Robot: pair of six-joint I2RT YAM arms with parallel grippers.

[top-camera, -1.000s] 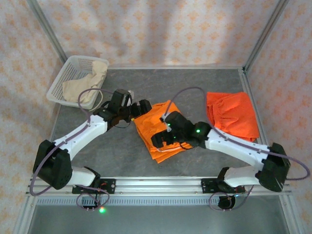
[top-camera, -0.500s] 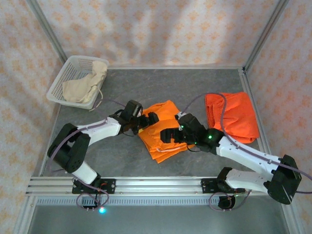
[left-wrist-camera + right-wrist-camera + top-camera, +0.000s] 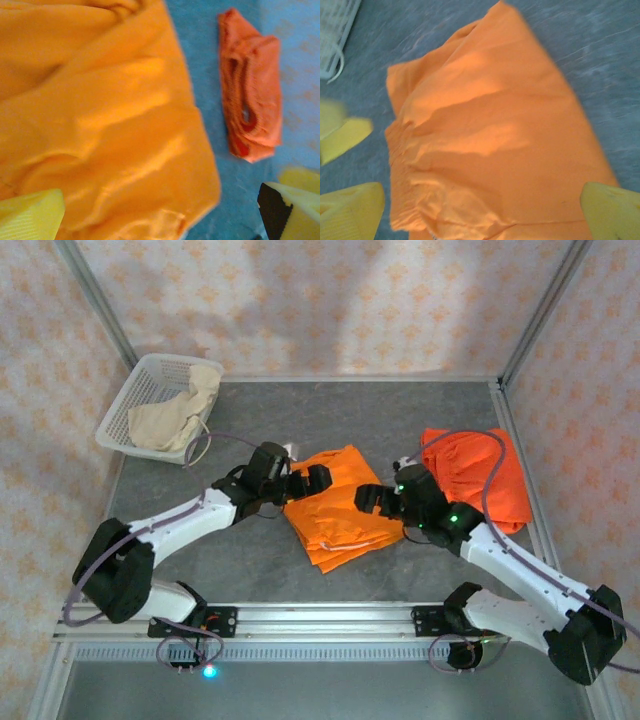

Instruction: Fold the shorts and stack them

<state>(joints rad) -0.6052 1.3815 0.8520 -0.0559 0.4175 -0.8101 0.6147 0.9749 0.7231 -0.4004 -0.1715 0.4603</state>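
Have let go of the folded orange shorts [image 3: 340, 510] at mid-tabletop and drawn back: left gripper [image 3: 316, 478] at its upper-left edge, right gripper [image 3: 366, 497] at its right, fingers spread wide, empty. Suggests 1 fold finished; leaves the other orange shorts [image 3: 482, 480] far right and the cream shorts [image 3: 170, 422] in the basket [image 3: 119, 403]

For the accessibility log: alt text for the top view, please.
The left pincer and right pincer, both open, flank folded orange shorts mid-table. Another orange pair lies at the right; beige shorts sit in a white basket at back left.
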